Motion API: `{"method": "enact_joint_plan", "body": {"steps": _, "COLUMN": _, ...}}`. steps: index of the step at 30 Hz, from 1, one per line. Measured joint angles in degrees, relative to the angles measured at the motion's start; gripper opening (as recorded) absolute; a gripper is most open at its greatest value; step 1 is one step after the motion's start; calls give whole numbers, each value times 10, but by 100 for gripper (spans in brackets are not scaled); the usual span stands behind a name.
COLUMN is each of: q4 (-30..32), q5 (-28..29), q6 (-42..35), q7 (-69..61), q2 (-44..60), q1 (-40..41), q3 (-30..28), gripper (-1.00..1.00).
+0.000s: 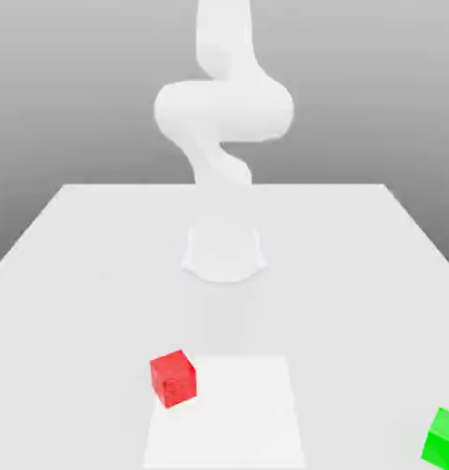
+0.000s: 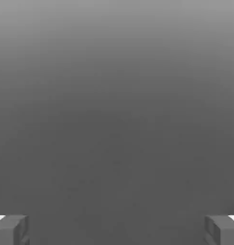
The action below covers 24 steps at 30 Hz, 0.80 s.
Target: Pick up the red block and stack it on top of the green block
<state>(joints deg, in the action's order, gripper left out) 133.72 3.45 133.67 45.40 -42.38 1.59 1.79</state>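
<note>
The red block [image 1: 173, 378] sits on the white table [image 1: 72, 275] near its front edge, a little to the exterior view's left of centre. The green block [image 1: 443, 438] rests at the front corner on the exterior view's right, cut off by the frame's edge. The two blocks lie far apart. In the hand view my gripper [image 2: 117, 230] is open, its grey fingertips [image 2: 11, 229] standing wide apart with nothing between them, and plain grey lies beyond them.
The white arm's round base [image 1: 224, 252] stands mid-table behind the blocks, and its links [image 1: 223, 110] curve upward out of frame. A paler square patch [image 1: 237, 413] lies partly under the red block.
</note>
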Motion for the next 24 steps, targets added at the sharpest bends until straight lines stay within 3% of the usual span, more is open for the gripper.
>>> {"method": "enact_joint_plan", "body": {"steps": 7, "q4": 54, "q5": 88, "q6": 49, "q7": -20, "q2": 107, "q1": 40, "q3": 26, "gripper": 0}}
{"method": "enact_joint_plan", "body": {"steps": 14, "q4": 106, "q5": 147, "q6": 96, "q7": -60, "q2": 214, "q1": 68, "q3": 17, "gripper": 0}}
{"method": "enact_joint_plan", "body": {"steps": 19, "q4": 144, "q5": 161, "q6": 134, "q7": -109, "q2": 285, "q1": 77, "q3": -5, "gripper": 0}}
{"method": "enact_joint_plan", "body": {"steps": 24, "q4": 184, "q5": 141, "q6": 178, "q7": -182, "q2": 347, "q1": 77, "q3": -31, "gripper": 0}}
